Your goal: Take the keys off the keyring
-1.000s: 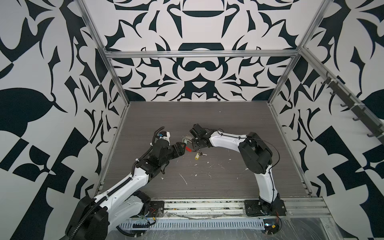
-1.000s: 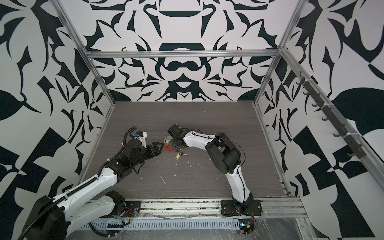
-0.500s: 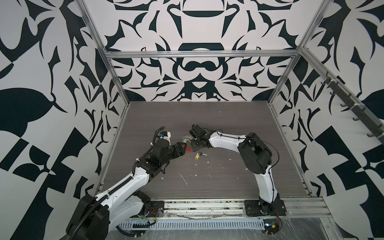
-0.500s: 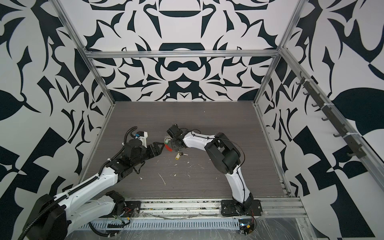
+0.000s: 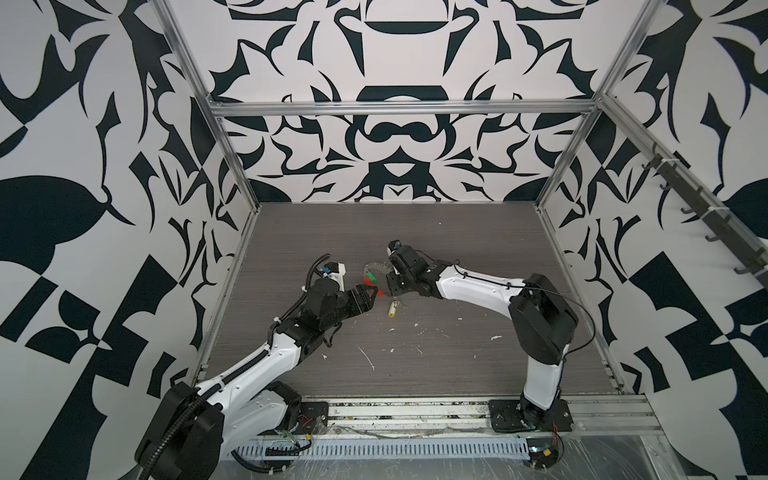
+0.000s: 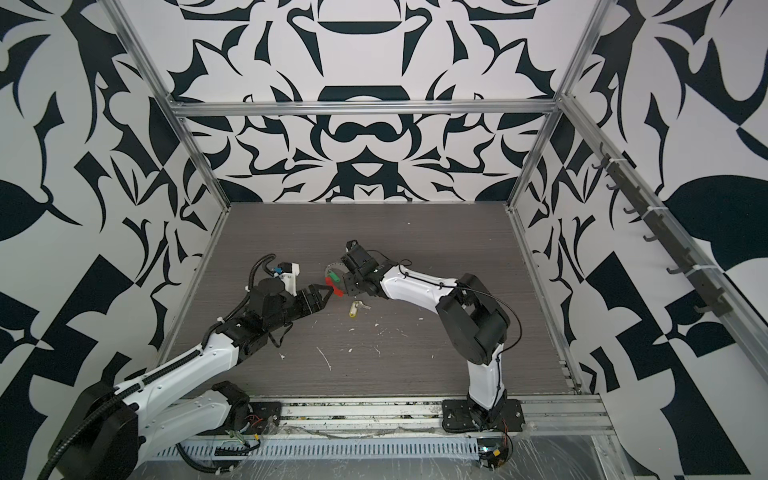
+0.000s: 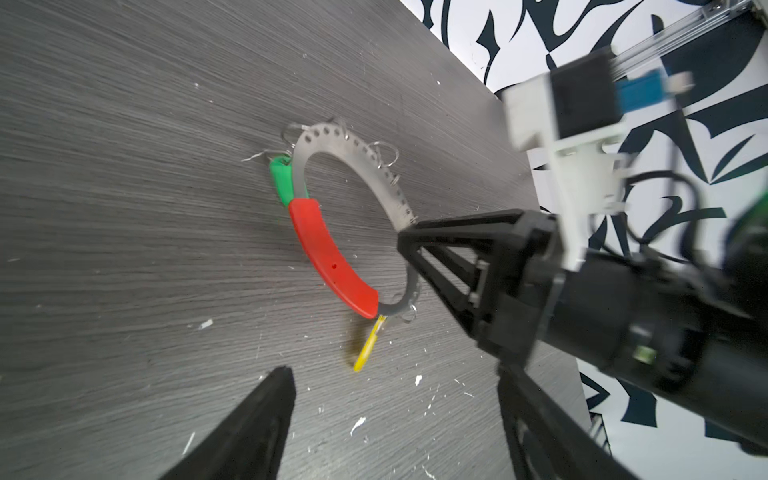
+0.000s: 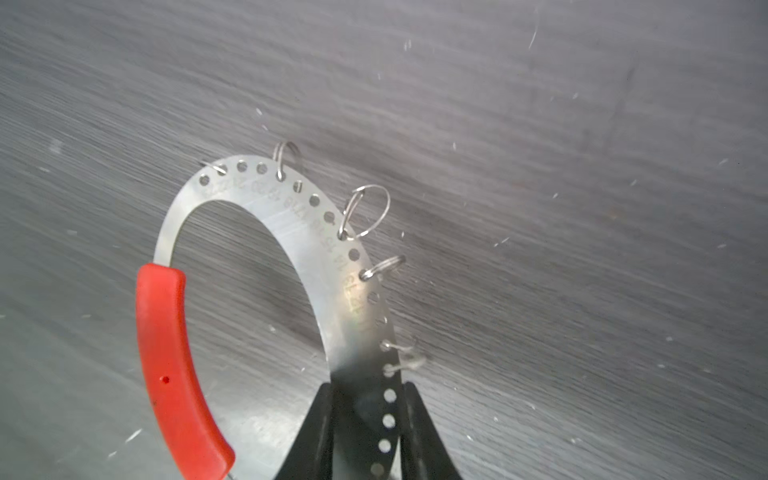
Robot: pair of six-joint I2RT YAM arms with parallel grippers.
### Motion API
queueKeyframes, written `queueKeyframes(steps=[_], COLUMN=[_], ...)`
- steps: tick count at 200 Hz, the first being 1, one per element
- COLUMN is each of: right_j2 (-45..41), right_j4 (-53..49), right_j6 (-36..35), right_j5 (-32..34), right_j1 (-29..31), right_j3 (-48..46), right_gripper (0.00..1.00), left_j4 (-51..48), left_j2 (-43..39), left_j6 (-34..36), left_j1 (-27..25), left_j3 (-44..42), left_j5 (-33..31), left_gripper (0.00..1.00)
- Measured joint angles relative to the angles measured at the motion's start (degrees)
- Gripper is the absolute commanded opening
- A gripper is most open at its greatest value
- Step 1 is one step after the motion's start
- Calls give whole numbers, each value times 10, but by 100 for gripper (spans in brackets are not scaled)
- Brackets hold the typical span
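Observation:
The keyring (image 7: 351, 146), a flat grey metal hoop with a red sleeve (image 7: 328, 253) and several small silver rings, stands on edge just off the table. My right gripper (image 8: 365, 390) is shut on its perforated metal arc (image 8: 291, 224). The green key (image 7: 281, 183) hangs at the sleeve's far end, also in both top views (image 5: 371, 276) (image 6: 332, 277). The yellow key (image 5: 391, 309) (image 6: 353, 309) hangs from the hoop, past the sleeve's near end (image 7: 368, 345). My left gripper (image 7: 392, 374) (image 5: 376, 293) is open and empty, its tips close to the red sleeve.
White flecks and scraps (image 5: 368, 357) are scattered over the dark wood-grain table (image 5: 457, 232) toward its front. Patterned walls and aluminium frame rails (image 5: 232, 166) close in the sides and back. Both arm bases sit on the front rail (image 5: 415, 411).
My right gripper's jaws have closed on the hoop's metal arc. The left arm has stayed almost still, open beside the red sleeve. The yellow key has moved a little.

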Motion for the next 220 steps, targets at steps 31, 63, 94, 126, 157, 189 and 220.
queueKeyframes(steps=[31, 63, 94, 126, 157, 189, 220], right_j2=[-48, -77, -98, -112, -120, -122, -130], right_j4=[2, 0, 0, 0, -1, -2, -3], right_j6=[0, 0, 0, 1, 3, 5, 10], right_j5=[-5, -10, -17, -22, -30, -36, -39], right_j1=[0, 1, 3, 10, 16, 20, 21], right_j3=[-17, -24, -29, -30, -30, -30, -30], right_gripper=[21, 20, 20, 21, 20, 21, 24], left_j4=[27, 54, 91, 132, 157, 179, 184], left_j2=[18, 38, 57, 80, 85, 85, 81], left_j6=[-10, -25, -44, -62, -74, -89, -111], left_j1=[8, 17, 25, 25, 26, 26, 26], left_j3=[0, 0, 1, 3, 4, 5, 9], left_j5=[20, 34, 46, 58, 64, 64, 64], left_gripper=[75, 72, 70, 63, 49, 29, 15])
